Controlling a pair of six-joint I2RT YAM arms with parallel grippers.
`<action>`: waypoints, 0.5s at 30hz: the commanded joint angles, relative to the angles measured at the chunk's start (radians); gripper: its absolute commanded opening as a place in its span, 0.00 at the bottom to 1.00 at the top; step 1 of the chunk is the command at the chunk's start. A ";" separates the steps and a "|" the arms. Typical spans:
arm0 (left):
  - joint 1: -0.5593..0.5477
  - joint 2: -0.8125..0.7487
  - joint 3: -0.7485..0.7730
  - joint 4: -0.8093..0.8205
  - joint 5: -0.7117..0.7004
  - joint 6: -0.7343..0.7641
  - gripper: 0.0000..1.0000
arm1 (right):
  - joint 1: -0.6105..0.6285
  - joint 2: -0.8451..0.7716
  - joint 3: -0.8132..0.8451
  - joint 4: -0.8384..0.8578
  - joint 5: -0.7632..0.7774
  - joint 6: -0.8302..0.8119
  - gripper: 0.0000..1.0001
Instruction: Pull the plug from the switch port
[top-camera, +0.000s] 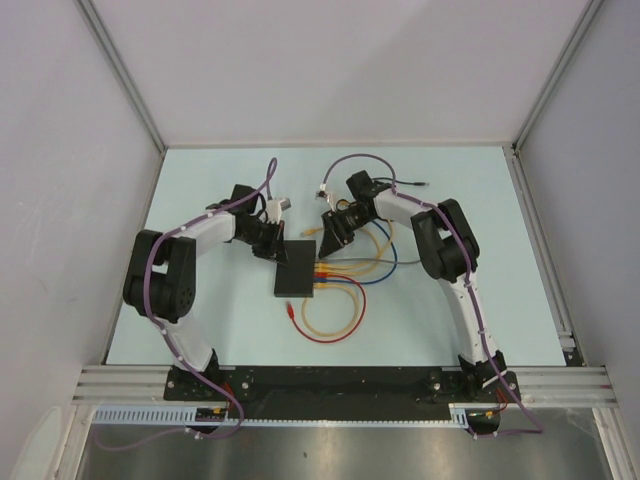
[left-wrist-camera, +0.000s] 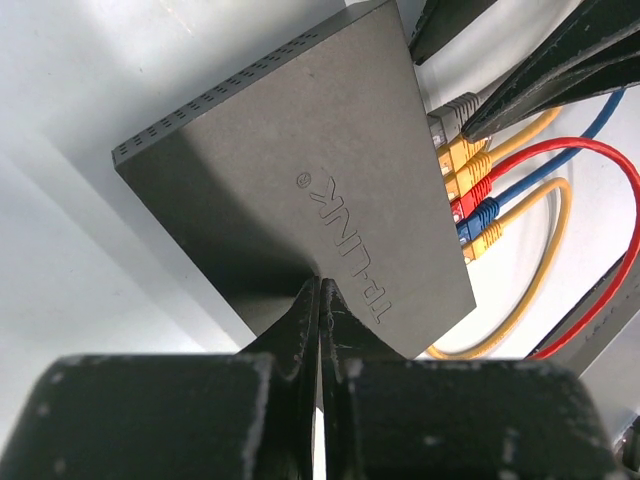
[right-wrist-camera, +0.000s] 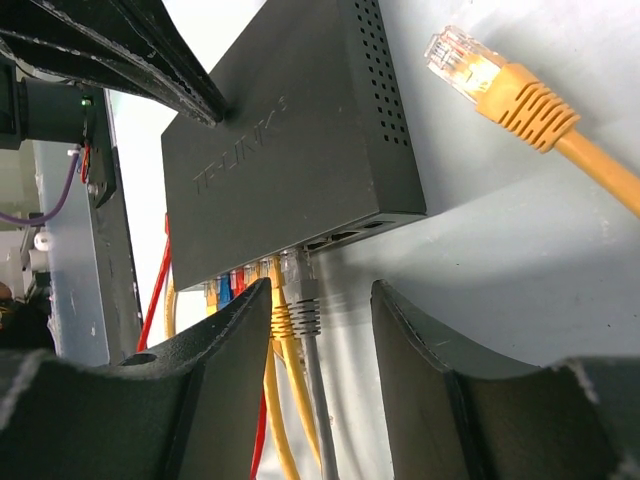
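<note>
- The switch (top-camera: 298, 270) lies flat mid-table (top-camera: 200, 300) between both arms, its sockets on the right-hand edge.
- Grey plug (right-wrist-camera: 305, 300) sits in the socket row, with the coloured plugs (left-wrist-camera: 468, 190) (yellow, red, blue) alongside it.
- Right gripper (right-wrist-camera: 320, 290): jaws parted, one on each side of the grey plug, gaps showing, nothing held.
- Left gripper (left-wrist-camera: 320, 295): jaws closed together, empty, tips on the switch's top face.
- Loose yellow plug (right-wrist-camera: 490, 85) lies on the table near the switch.

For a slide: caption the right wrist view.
Open right gripper straddles grey plug in the switch; yellow plug unplugged.
</note>
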 joint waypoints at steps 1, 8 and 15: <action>-0.005 0.044 -0.009 0.000 -0.082 0.036 0.00 | 0.015 0.015 0.049 -0.021 -0.020 -0.028 0.49; -0.005 0.050 -0.006 0.007 -0.080 0.033 0.00 | 0.018 0.023 0.058 -0.034 -0.018 -0.037 0.47; -0.005 0.051 -0.003 0.008 -0.085 0.033 0.00 | 0.033 0.034 0.070 -0.049 -0.014 -0.055 0.43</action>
